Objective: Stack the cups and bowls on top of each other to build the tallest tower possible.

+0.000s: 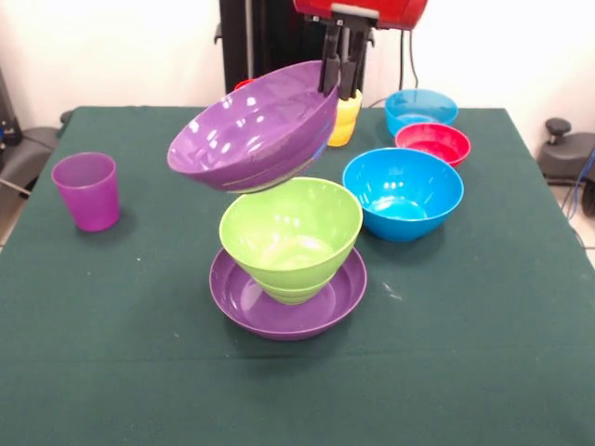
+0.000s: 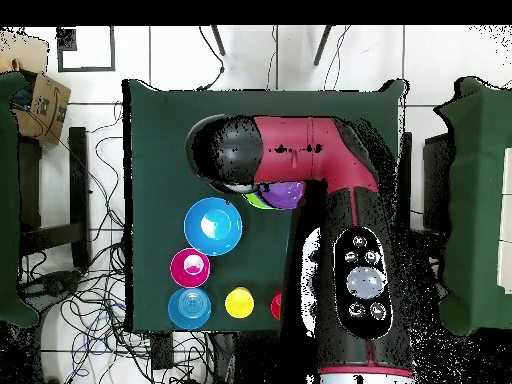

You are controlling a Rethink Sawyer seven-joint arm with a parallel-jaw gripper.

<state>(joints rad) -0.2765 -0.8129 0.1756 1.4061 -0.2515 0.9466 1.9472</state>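
Hung tilted in the tool (image 1: 339,79) — pinched at its right rim — the purple bowl (image 1: 253,128), just above and slightly off-centre from the lime green bowl (image 1: 291,228) seated in the tower (image 1: 287,269) below.

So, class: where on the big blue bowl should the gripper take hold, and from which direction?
Probably the thin rim of the blue bowl, pinched from straight above, one finger inside and one outside. It sits upright and open on the table, too wide to span. The near rim looks best: the red bowl crowds the far side and the green bowl one flank.
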